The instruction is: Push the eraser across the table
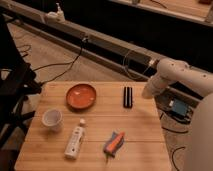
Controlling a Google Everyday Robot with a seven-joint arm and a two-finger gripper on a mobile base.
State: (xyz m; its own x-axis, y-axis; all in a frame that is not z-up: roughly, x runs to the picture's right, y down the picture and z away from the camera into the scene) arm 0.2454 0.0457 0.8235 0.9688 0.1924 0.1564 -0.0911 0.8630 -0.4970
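The eraser (128, 96), a small black block split by a lengthwise groove, lies on the far right part of the light wooden table (135, 130), its long side pointing away from me. My white arm comes in from the right. Its gripper (147, 93) hangs at the table's far right edge, just right of the eraser and apart from it.
An orange bowl (81, 96) sits left of the eraser. A white cup (52, 119), a white bottle (75, 140) and an orange-and-grey tool (114, 143) lie on the near half. A blue box (179, 107) and cables lie on the floor to the right.
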